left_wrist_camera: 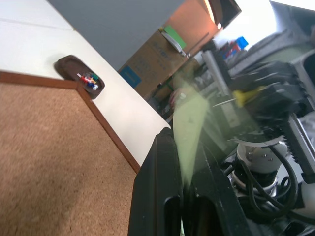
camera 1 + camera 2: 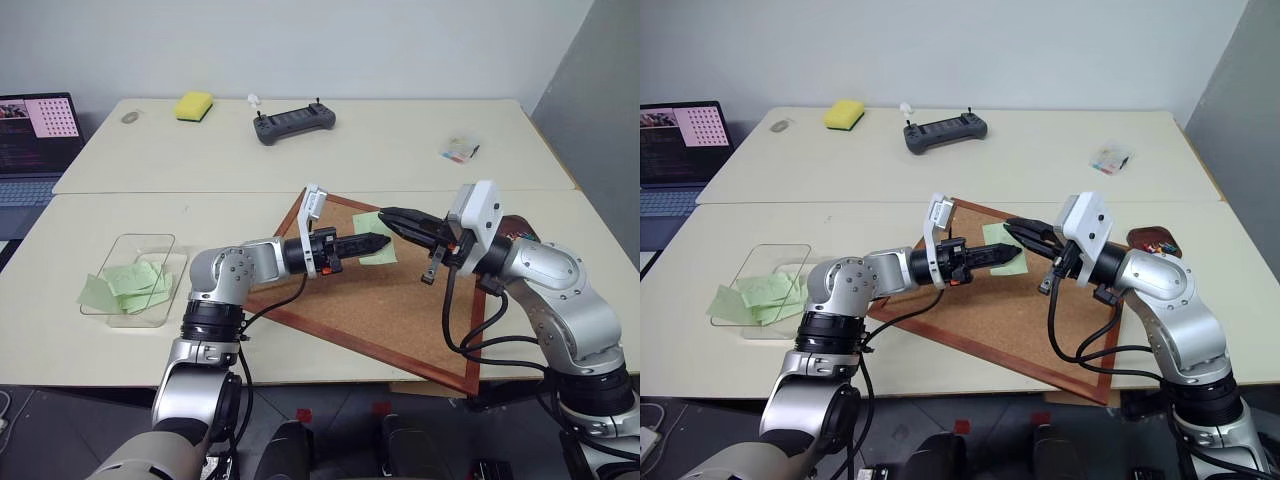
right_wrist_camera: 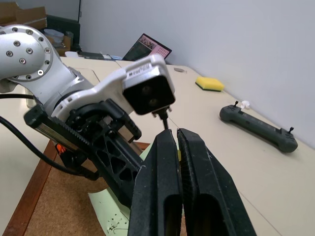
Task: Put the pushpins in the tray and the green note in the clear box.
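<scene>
On the pale desk (image 2: 420, 150) a corkboard (image 2: 400, 310) is lying. The left hand (image 2: 385, 241) is pinching the green note (image 1: 189, 123) over the board. The right hand (image 2: 388, 216) is pinching a yellow pushpin (image 1: 244, 95) just beside it. The tray (image 2: 1155, 240) is sitting near the board's corner.

Even, diffuse room light fell from above, leaving the pale table (image 2: 420, 150) bright, with only soft, short shadows beneath the arms and no hard glare. Both head views were sharp across the scene. In the left wrist view the green note (image 1: 189, 123) showed smeared and translucent, the black fingers (image 1: 160, 196) were soft, and the upper right corner was washed out.
</scene>
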Available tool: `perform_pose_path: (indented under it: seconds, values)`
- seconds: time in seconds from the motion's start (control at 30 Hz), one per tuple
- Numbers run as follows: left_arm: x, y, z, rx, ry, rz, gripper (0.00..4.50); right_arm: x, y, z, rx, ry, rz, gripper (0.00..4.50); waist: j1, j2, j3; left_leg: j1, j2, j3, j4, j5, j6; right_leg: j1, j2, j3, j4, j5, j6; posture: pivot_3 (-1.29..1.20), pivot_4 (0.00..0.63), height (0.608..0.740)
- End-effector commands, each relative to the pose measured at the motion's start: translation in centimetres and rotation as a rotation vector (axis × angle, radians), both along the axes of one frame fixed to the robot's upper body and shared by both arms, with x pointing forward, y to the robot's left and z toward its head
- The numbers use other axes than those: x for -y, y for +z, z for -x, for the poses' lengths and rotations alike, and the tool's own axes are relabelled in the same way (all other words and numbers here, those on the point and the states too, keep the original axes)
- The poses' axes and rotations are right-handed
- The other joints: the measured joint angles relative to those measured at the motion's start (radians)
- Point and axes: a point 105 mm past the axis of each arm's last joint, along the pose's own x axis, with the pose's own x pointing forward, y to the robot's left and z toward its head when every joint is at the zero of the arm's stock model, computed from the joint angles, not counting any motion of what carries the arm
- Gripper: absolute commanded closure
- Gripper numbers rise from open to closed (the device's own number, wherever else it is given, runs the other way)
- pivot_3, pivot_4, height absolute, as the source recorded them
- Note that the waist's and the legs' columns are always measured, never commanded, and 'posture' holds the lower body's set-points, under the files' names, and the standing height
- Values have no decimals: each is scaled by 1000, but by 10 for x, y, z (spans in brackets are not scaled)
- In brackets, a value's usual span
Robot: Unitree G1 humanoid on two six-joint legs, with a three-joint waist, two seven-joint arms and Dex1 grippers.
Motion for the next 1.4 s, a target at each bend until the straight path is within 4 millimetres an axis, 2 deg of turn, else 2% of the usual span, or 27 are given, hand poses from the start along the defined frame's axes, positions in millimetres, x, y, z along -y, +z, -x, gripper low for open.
perform_pose_path:
  seconds: [0.03, 0.13, 0.2, 0.27, 0.33, 0.43, 0.57, 0.67, 0.77, 0.87, 1.13, 1.3, 1.4]
  values:
    - [-2, 9, -3, -17, 15, 49, 4463, 1, 15, 9, 56, -2, -25, 4500, 0, 0, 0, 0, 0, 0, 0, 0, 0, 0, 0, 0, 0, 0, 0, 0, 150, 740]
    - [2, 13, -5, 22, 20, 44, 4463, 3, 16, 7, 53, -21, -36, 4500, 1, 0, 0, 0, 0, 0, 0, 2, -3, 0, 0, 0, 0, 0, 0, 0, 150, 740]
    - [10, 15, -4, 196, 41, -56, 4463, 22, 14, -8, 23, -140, -61, 4500, 1, 0, 0, 0, 0, 0, 0, 2, -3, 0, 0, 0, 0, 0, 0, 0, 150, 740]
    - [19, 23, 2, 363, 22, -111, 4463, 49, 6, -27, -29, -297, -75, 4500, 4, 0, 0, 0, 0, 0, 0, 2, -3, 0, 0, 0, 0, 0, 0, 0, 150, 740]
    - [29, 28, 8, 555, -9, -169, 4463, 91, -6, -51, -124, -509, -121, 4500, 5, 0, 0, 0, -1, 2, 0, 2, -3, 0, -1, 1, -1, 0, 0, 0, 150, 740]
    - [38, 25, 7, 690, -13, -219, 4463, 146, -25, -77, -242, -757, -207, 4500, 8, 0, 0, 0, -2, 6, 0, 2, -3, 0, -2, 2, -1, 0, 0, 0, 150, 740]
    - [48, 4, 4, 817, -38, -337, 4463, 194, -41, -100, -376, -938, -329, 4500, 0, 1, 0, 0, -1, 9, -1, 2, -3, 0, -1, 3, 0, 0, 0, 0, 150, 740]
    - [53, -3, 2, 811, -34, -347, 4463, 215, -49, -112, -429, -1009, -374, 4500, -4, 1, 0, 3, -1, 13, -2, -1, 1, 0, 0, 6, 0, 0, 0, 0, 150, 740]
    - [57, -5, 2, 805, -33, -339, 4463, 227, -55, -123, -456, -1044, -378, 4500, -5, 1, 0, 2, -1, 14, -1, -1, 2, -1, 1, 6, 0, 0, 0, 0, 150, 740]
    - [56, -9, 5, 798, -38, -344, 4463, 231, -63, -129, -501, -1056, -401, 4500, -6, 1, 0, 2, -1, 14, -1, -1, 2, 0, 1, 7, 0, 0, 0, 0, 150, 740]
    - [44, -19, 10, 773, -53, -375, 4463, 227, -81, -135, -558, -1044, -422, 4500, -8, 1, 0, 2, 0, 14, -1, -1, 2, 0, 0, 7, 1, 0, 0, 0, 150, 740]
    - [45, -17, 9, 776, -49, -375, 4500, 230, -83, -136, -554, -1056, -424, 3388, -8, 1, 0, 2, 0, 14, -1, -1, 2, 0, 0, 7, 0, 0, 0, 0, 150, 740]
    - [45, -16, 9, 776, -50, -374, 4500, 232, -83, -135, -549, -1057, -421, 2559, -8, 1, 0, 2, 0, 14, -1, -1, 2, 0, 0, 7, 0, 0, 0, 0, 150, 740]
